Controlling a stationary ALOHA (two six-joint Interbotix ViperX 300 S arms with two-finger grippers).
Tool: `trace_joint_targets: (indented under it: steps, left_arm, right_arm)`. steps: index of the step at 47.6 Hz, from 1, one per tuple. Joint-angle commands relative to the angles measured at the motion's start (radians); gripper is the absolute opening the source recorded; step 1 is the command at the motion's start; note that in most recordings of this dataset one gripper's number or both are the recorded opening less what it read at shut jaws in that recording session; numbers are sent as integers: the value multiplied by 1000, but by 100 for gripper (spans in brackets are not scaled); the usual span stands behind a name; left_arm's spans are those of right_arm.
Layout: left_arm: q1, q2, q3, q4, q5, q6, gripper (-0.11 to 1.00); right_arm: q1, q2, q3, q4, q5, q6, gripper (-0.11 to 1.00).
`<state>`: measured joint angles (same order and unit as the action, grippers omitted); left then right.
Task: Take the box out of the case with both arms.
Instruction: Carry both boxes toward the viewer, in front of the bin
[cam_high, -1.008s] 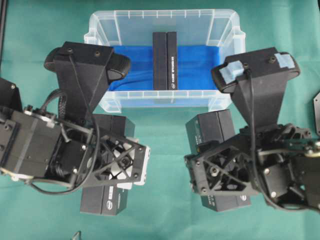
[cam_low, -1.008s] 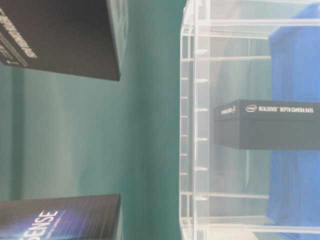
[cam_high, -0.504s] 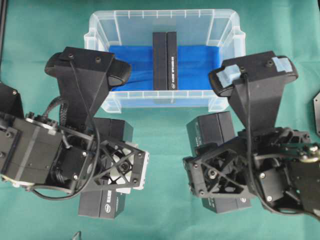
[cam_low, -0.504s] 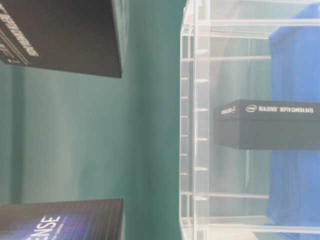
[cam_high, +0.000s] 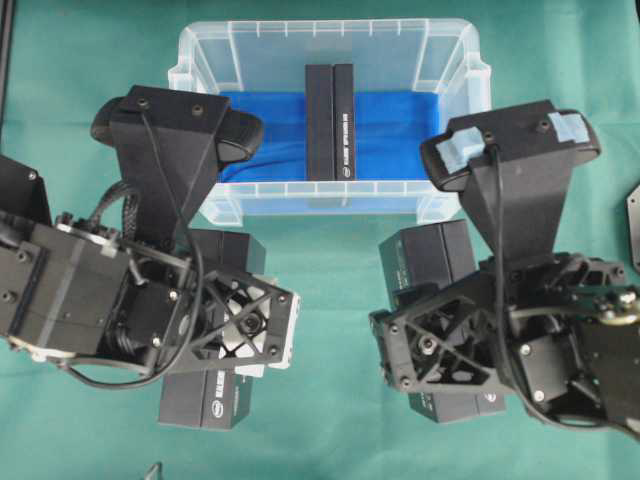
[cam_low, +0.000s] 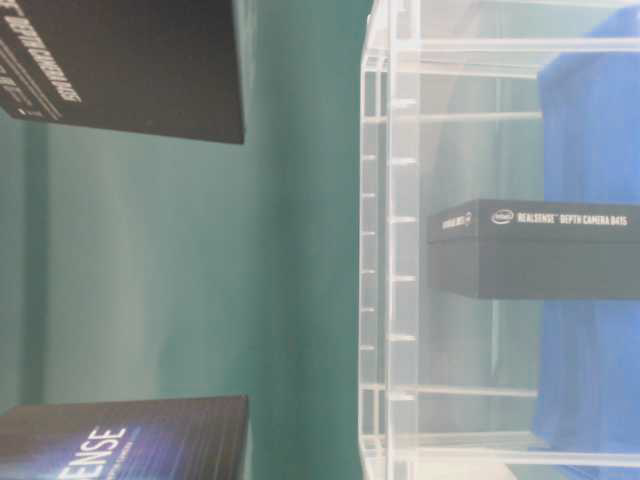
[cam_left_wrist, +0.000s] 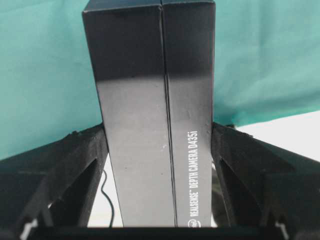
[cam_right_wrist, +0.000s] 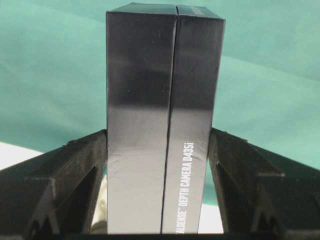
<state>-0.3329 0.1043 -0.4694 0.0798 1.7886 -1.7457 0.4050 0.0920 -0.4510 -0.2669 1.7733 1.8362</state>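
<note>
The clear case with its blue liner stands at the back middle of the green cloth. One black box stands on edge inside it, also seen through the wall. In front of the case, my left gripper is shut on a second black box, its fingers pressed against the box's sides. My right gripper is shut on a third black box, fingers tight on both sides of that box. Both held boxes are outside the case.
A dark plate lies at the right edge. A small black item pokes in at the bottom edge. The case wall stands close behind both held boxes.
Both arms have shifted only slightly, and the held boxes have drifted a little with them. Both grips are unchanged. The box in the case has not moved.
</note>
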Motion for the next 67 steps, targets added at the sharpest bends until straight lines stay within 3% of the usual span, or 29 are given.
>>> trace_joint_targets:
  steps: [1,31,44,53,67]
  left_arm:
    - [8,-23,-17,3,-2,0,63]
    - [15,-25,-12,5,-2,25,63]
    - [15,-26,49,8,-18,25,63]
    - [15,-41,149,21,-92,17,63]
    - [14,-69,413,25,-359,-61,63]
  right_arm:
    - [5,-17,-28,-6,3,3,65]
    - [-3,-15,-28,-6,2,3,65]
    - [-6,-15,37,-3,-5,8,65]
    - [-12,-15,126,0,-66,44,65]
    - [-17,-15,356,48,-299,137,65]
